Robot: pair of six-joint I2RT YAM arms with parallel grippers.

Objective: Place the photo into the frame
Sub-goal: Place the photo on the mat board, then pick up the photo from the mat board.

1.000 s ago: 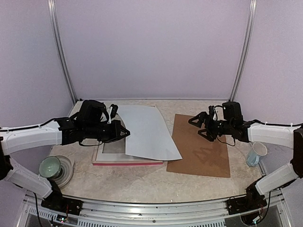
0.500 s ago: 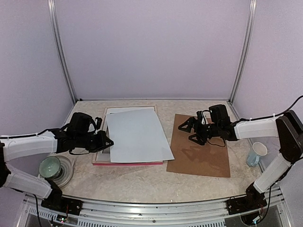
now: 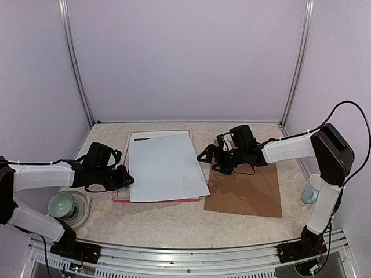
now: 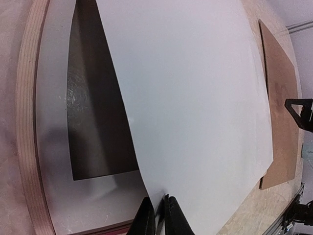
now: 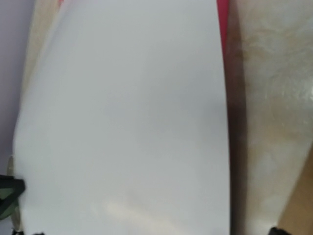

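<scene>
- The left gripper has drawn back toward 9 o'clock and come down low. It is clenched on the photo, and the left wrist view shows its fingertips nipping the sheet's edge.
- A second ago the photo hung raised and skewed, with its far side spilling toward 3 o'clock. Now it lies nearly flat, white back up, over the frame.
- The frame rests face down. Its pink moulding shows along the 6 o'clock edge, and its dark opening is partly uncovered at the 9 o'clock side.
- The photo is not seated. It sits slightly rotated, and its 4 o'clock corner overhangs the frame toward the brown backing board.
- The right gripper has travelled from above the backing board toward 9 o'clock. It is now near the photo's 3 o'clock edge, with its jaws spread wide and holding nothing.
- Judgement: the coarse placing looks done and the squaring-up is left. The right gripper seems placed to nudge or steady the overhanging edge while the left keeps its pinch.
- Letting go early could leave the sheet riding on the frame's rim.
</scene>
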